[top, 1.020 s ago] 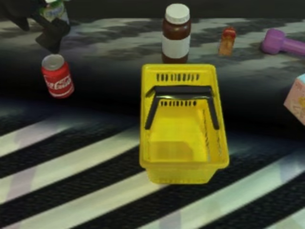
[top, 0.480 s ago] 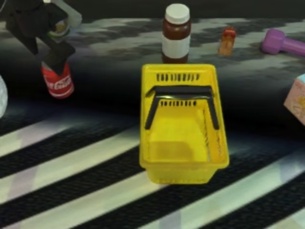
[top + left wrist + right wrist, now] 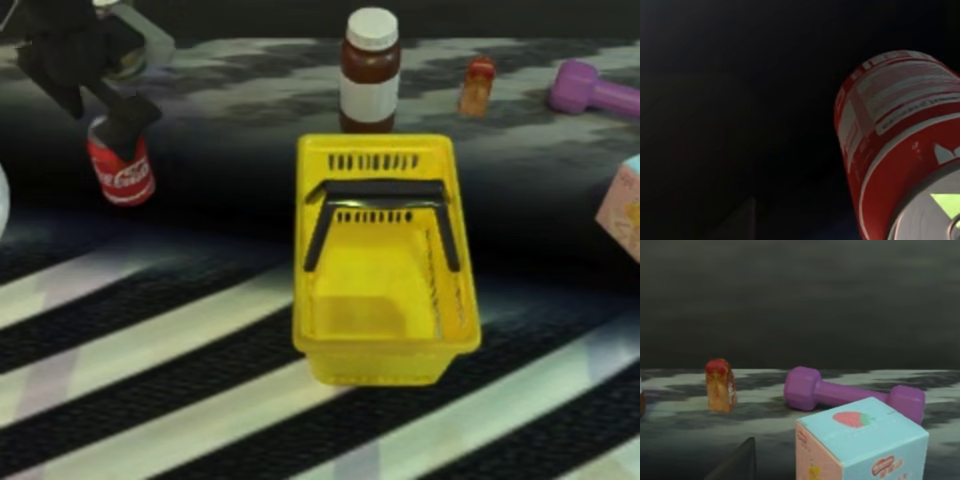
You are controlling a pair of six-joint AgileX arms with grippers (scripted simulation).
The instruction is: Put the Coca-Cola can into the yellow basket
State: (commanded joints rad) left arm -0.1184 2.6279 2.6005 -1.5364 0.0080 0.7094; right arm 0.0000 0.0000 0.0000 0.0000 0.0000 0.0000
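Coca-Cola can: small, red, with white script and a silver top; stands at the table's far left, its upper part covered from above.
Can up close: white label print and the silver end show.
Yellow basket: bright yellow, slotted sides, black handles folded across; mid-table, well apart from the can, nothing inside.

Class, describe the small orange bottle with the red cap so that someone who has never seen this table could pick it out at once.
Start at the yellow basket in the middle of the table. Behind it stands a tall brown jar with a white lid; right of that jar, before the purple dumbbell, is the orange bottle. It is the smallest item there, alone in having a red cap.
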